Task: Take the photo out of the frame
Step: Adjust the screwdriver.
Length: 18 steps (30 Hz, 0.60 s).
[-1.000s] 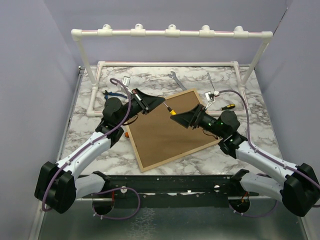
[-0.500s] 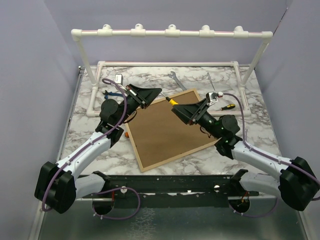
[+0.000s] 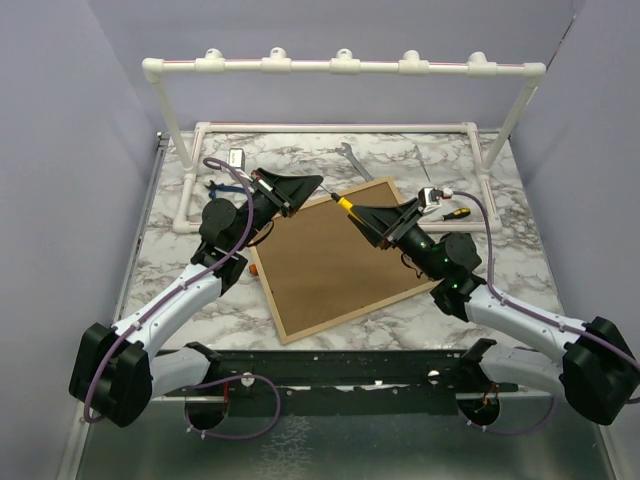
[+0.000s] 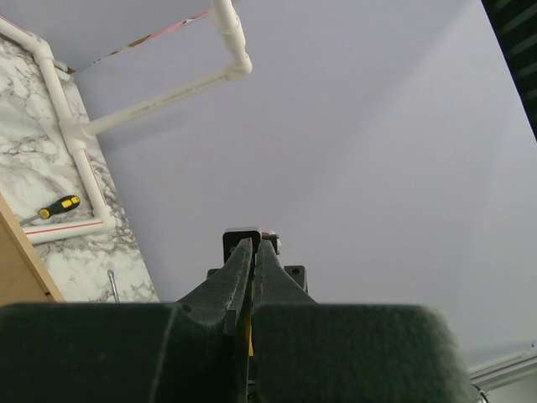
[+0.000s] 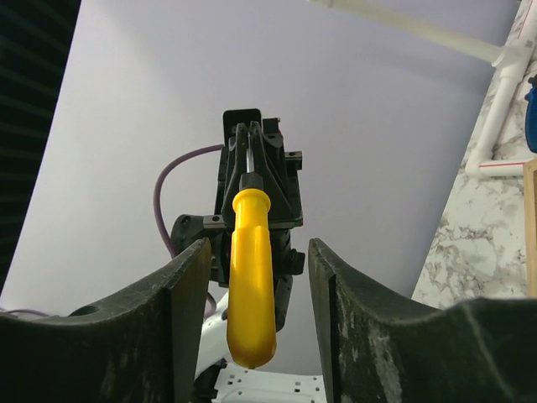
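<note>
The frame [image 3: 330, 262] lies face down on the marble table, its brown fibreboard back up and light-wood edging around it. The photo is hidden. A yellow-handled screwdriver [image 3: 344, 203] hangs in the air above the frame's far edge. My left gripper [image 3: 320, 183] is shut on its metal shaft, with a yellow sliver between the pads in the left wrist view [image 4: 253, 248]. My right gripper [image 3: 358, 212] is open. Its fingers [image 5: 189, 285] stand either side of the yellow handle [image 5: 252, 277] with gaps on both sides.
A white PVC pipe rack [image 3: 340, 66] spans the back of the table. A second screwdriver [image 3: 455, 212], a wrench [image 3: 352, 158], blue pliers [image 3: 222, 188] and a small metal part [image 3: 237, 157] lie near the frame's far side. A small orange item [image 3: 257, 268] sits by its left edge.
Both grippers have risen from the frame's back with the screwdriver between them and moved toward the far edge. The right wrist has tilted up further.
</note>
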Available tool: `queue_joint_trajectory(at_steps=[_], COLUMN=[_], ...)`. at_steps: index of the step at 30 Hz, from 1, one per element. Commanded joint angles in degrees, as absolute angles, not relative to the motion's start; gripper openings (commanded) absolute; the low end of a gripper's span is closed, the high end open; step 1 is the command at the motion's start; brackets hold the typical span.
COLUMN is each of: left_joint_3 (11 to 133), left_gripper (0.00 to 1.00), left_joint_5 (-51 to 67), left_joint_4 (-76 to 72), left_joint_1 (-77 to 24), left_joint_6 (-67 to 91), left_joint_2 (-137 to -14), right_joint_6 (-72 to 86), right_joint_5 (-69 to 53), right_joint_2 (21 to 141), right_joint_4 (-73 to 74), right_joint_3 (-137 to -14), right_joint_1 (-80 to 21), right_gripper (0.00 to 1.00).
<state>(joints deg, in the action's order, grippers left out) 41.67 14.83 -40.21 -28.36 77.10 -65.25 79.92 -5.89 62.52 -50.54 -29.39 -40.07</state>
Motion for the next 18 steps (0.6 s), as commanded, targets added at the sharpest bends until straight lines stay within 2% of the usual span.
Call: queue_joint_trajectory(at_steps=[1,6,11,17,18], left_joint_3=[40.7,40.4,39.7,39.4,39.4], left_gripper=[0.00,0.00,0.00,0.00,0.00], left_joint_5=[14.6,14.8,14.9,15.3,15.2], left_joint_4=[-42.3,-42.3,-42.3,-42.3,-42.3], left_joint_1=[-28.3,-28.4,-28.4,-28.4,-28.4], left_joint_6=[76.6,76.6,75.9,75.9,75.9], left_joint_2=[-64.4,-64.6,-64.7,-65.2,-65.2], right_joint_6=[78.2,78.8,79.1,79.2,79.2], right_joint_5=[-3.5,-5.1,-4.6,-4.9,-5.0], right_joint_2=[61.8,63.5,63.6,63.9,64.0], right_joint_4=[-49.2,-50.5,-52.0,-51.7,-51.8], right_joint_3=[-30.0,-30.4,-29.7,-30.0,-30.0], right_joint_1=[-40.4,-40.4,-40.4,-40.4,-40.4], right_gripper=[0.51,0.45,0.33,0.32,0.26])
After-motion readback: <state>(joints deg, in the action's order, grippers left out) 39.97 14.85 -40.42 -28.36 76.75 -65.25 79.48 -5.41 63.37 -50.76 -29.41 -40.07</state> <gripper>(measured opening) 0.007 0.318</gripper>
